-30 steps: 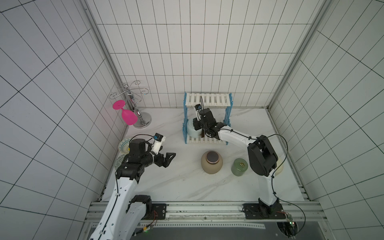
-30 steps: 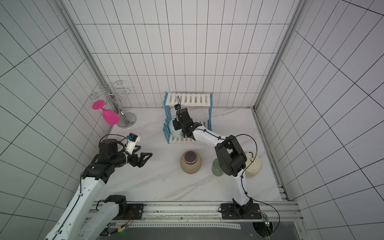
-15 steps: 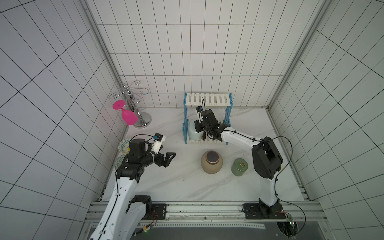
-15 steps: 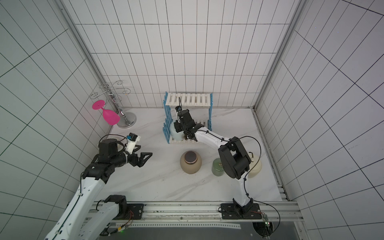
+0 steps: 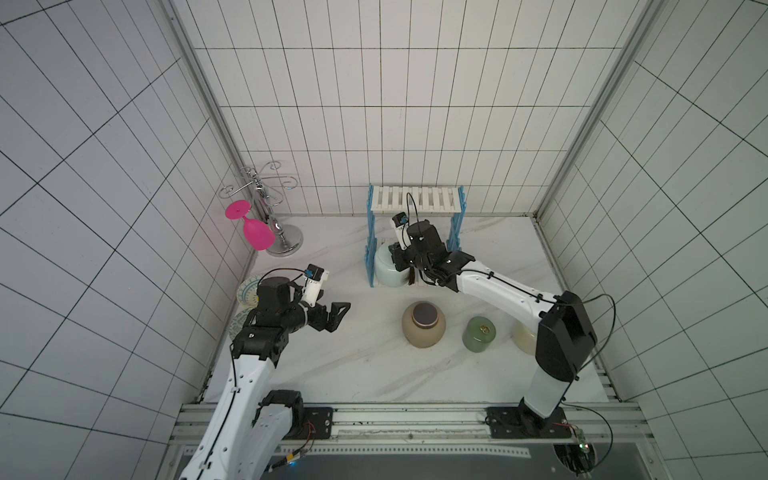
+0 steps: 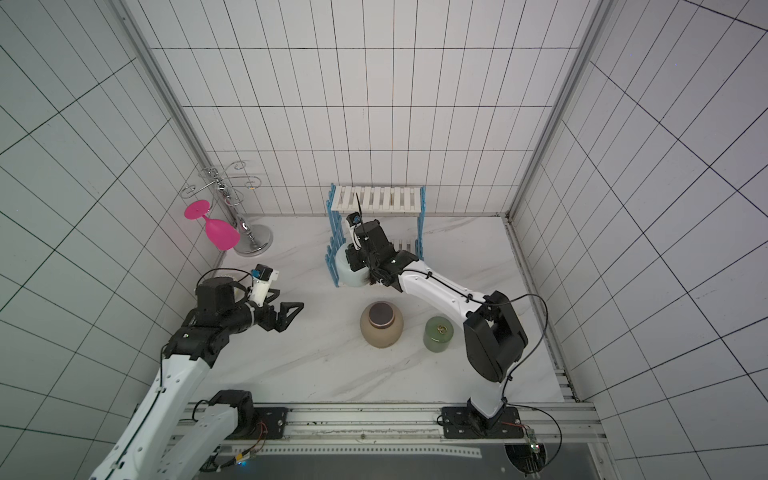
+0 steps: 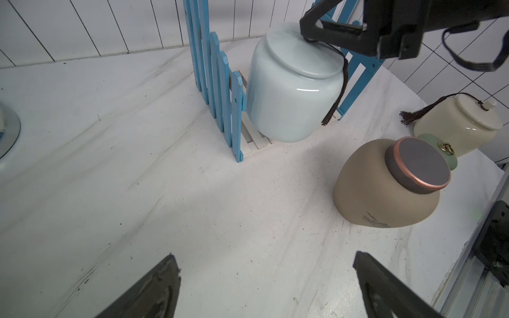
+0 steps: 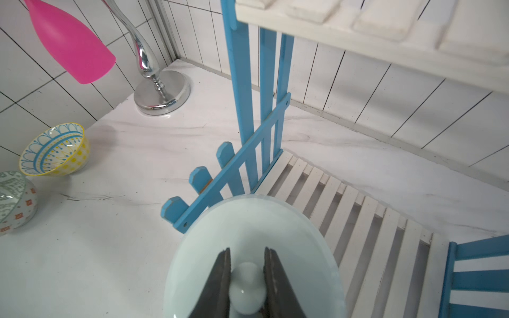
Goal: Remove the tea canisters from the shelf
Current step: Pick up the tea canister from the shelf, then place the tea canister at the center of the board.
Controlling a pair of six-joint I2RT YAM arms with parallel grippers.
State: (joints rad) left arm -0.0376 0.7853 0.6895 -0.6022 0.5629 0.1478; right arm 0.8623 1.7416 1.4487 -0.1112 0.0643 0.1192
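Right end effector around pale blue canister knob at shelf edge

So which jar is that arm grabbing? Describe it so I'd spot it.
Find the blue-and-white shelf against the back wall. At the front of its bottom tier is a pale blue jar with a dark tassel, its lid knob pinched by the right pincer. Only it is pale blue; the tan jar, green jar and cream jar stand out on the table.
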